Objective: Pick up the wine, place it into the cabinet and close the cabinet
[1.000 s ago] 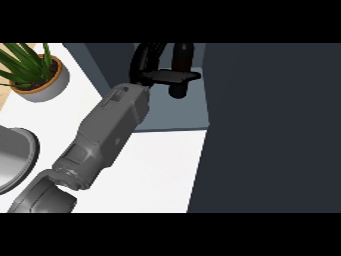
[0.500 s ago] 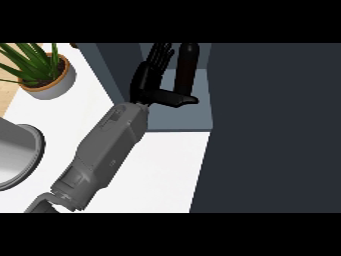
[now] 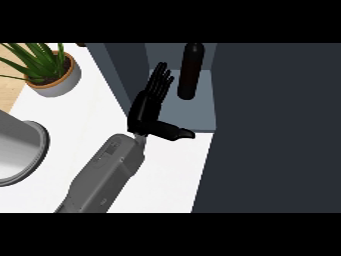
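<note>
1. The dark, slender wine bottle stands inside the grey-blue cabinet, on its floor near the back. Its top runs up to the edge of the view, so its neck and cap are cut off.
2. No brand or writing can be made out on the bottle; it reads as a dark shape with a dark reddish label band around its middle.
3. One grey forearm comes in from the lower edge, left of the cabinet. Its elbow end is cut off, and I cannot tell from the view alone which arm it is.
4. The black hand on that forearm sits at the cabinet's mouth, just left of the bottle and apart from it. Its fingers are straight and pointing into the cabinet, the thumb sticks out sideways toward the door, and it holds nothing.
5. A broad dark panel, the cabinet door, fills everything right of the cabinet opening and hides whatever lies behind it. Its handle and hinges cannot be seen.
6. The other hand shows nowhere.
7. Well left of the cabinet, on the white counter, a green spiky plant in a round tan and grey pot is cropped at the top.
8. Further left and lower than the cabinet, a big grey metal cylinder is cut off by the left edge.
</note>
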{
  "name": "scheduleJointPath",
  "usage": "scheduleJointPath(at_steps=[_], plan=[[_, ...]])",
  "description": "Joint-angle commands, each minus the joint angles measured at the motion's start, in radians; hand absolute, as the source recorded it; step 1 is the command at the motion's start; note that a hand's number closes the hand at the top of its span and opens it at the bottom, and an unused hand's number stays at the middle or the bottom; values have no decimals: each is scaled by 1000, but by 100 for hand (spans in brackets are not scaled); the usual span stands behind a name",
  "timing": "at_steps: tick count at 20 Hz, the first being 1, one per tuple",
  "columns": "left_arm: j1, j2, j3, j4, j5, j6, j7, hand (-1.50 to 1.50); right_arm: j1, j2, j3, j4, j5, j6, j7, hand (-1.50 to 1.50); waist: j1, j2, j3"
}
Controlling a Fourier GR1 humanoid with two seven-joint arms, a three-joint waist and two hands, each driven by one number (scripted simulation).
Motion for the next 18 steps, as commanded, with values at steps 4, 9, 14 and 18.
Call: scheduleJointPath(at_steps=[4, 9, 14, 18], plan=[[273, 67, -80, -310, -23, 18, 39, -150, 44, -26, 10, -216, 9, -17, 103, -150, -5, 6, 0], [427, 81, -109, -489, -18, 60, 54, -150, 89, -80, -44, -258, -56, 19, 99, -150, -14, 5, 1], [539, 158, -83, -571, 23, -21, 56, -150, 90, -121, 7, -267, -22, 65, 92, -150, -23, 9, 0], [647, 232, -64, -644, 16, -66, 4, -150, 74, -142, 12, -221, -74, 126, 46, -150, -15, 10, 1]])
